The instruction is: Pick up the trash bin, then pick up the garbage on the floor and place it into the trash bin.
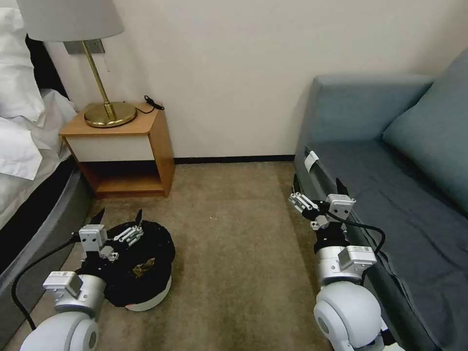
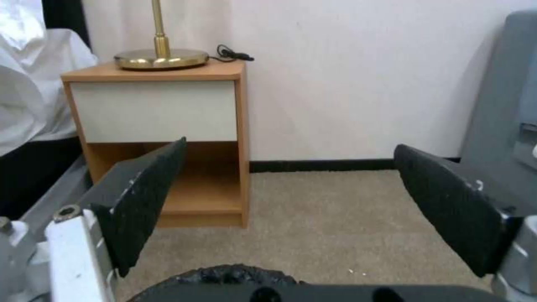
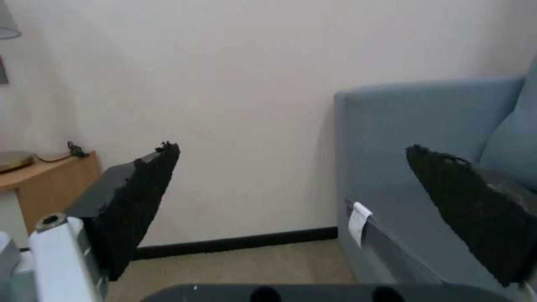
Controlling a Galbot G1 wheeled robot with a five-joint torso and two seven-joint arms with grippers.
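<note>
The room is evenly, softly lit; only faint shadows are cast; wrist views are slightly blurred, near fingers (image 2: 148, 201) softest

Open carpet (image 1: 234, 234) down the middle, 12 o'clock. Blocked at 10 by nightstand (image 1: 124, 141), 9 by bed (image 1: 29, 195), 3 by sofa (image 1: 390, 195).

You have the nightstand (image 1: 124, 146) against the wall; the lamp (image 1: 105, 63) stands on it; the bed (image 1: 29, 161) lies to its left; the trash bin (image 1: 141, 268) sits on the carpet before it; the sofa (image 1: 390, 185) lies well to its right.
</note>
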